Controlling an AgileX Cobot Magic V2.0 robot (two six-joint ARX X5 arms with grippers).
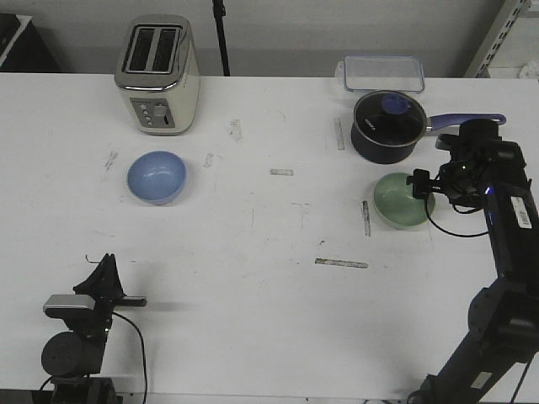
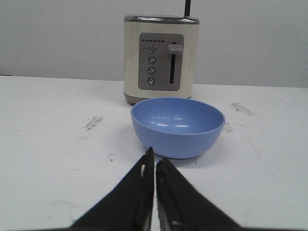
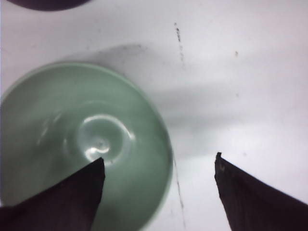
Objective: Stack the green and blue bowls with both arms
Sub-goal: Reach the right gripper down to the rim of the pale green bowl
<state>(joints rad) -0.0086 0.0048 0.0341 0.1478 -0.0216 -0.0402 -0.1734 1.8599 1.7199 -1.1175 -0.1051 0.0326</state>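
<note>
The blue bowl [image 1: 157, 177] sits upright on the white table at the left, in front of the toaster; it also shows in the left wrist view [image 2: 177, 126]. My left gripper [image 2: 155, 161] is shut and empty, low near the table's front left, well short of the blue bowl. The green bowl [image 1: 399, 200] sits at the right, just in front of the saucepan; it also shows in the right wrist view [image 3: 82, 144]. My right gripper [image 3: 159, 162] is open above the green bowl's rim, one finger over the inside, the other outside it.
A cream toaster [image 1: 157, 74] stands at the back left. A dark saucepan [image 1: 386, 124] with a purple handle stands right behind the green bowl. A clear lidded box [image 1: 382, 73] lies at the back right. The table [image 1: 278, 244] has scuff marks.
</note>
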